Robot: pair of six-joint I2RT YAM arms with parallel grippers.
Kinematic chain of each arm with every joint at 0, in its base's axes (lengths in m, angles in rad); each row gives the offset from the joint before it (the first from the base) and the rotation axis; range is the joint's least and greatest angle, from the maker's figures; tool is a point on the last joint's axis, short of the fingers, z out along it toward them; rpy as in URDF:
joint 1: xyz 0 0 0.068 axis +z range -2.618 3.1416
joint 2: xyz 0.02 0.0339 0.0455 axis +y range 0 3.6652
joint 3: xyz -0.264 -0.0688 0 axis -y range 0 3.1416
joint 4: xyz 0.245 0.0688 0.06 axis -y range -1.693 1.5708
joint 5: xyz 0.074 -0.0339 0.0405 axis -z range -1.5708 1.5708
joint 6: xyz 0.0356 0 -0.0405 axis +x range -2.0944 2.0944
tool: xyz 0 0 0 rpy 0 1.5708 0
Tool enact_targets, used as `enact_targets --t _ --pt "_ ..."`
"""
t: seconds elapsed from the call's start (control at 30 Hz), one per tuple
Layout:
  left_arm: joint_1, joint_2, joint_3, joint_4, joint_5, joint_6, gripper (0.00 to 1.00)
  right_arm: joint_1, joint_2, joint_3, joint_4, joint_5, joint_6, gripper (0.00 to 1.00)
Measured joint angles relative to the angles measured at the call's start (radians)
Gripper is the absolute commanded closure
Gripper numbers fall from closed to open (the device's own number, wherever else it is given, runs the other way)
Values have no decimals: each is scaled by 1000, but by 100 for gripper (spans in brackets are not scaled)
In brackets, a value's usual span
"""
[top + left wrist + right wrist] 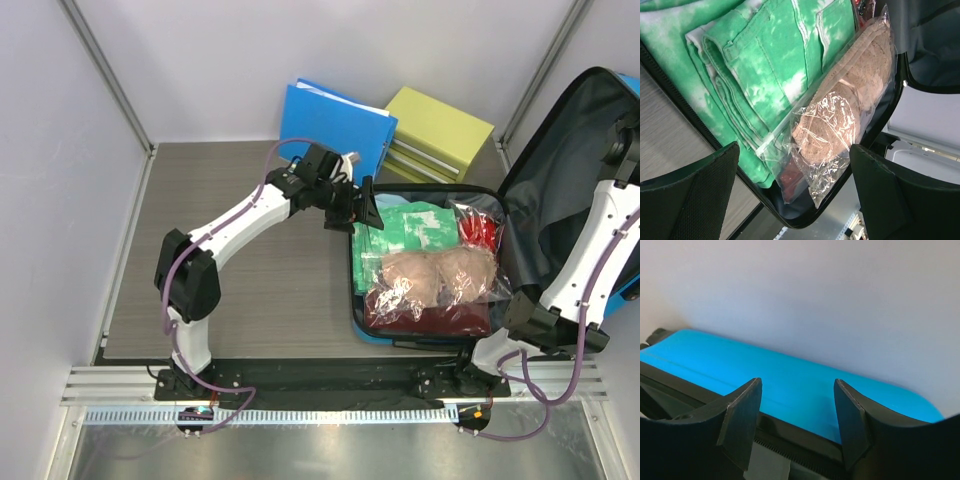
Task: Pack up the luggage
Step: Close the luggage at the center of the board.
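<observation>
Luggage [560,180] lies open at the right of the overhead frame, base flat on the desk [260,300], lid standing up. Left gripper [360,210] hovers over the base's upper-left corner, fingers spread, empty. Right gripper [797,385] is at the lid's outer edge, fingers spread with nothing between them and the blue shell just beyond. My read: the shell is stiff and slick, and the lid swings on its hinge. I'd take the black zip rim, not the glossy face. Bagged clothes [440,280] inside look soft and slippery.
</observation>
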Motion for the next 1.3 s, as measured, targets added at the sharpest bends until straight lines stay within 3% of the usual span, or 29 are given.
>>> enact_targets --t 0.43,0.9,1.3 --pt "0 -60 -53 3 -1 21 9 -53 -8 6 -139 -222 157 37" --pt "0 -127 -188 16 -11 23 9 -58 -195 -209 -114 -463 262 38" --pt "0 -143 -199 23 -13 27 9 -58 -319 -388 -25 -594 306 40"
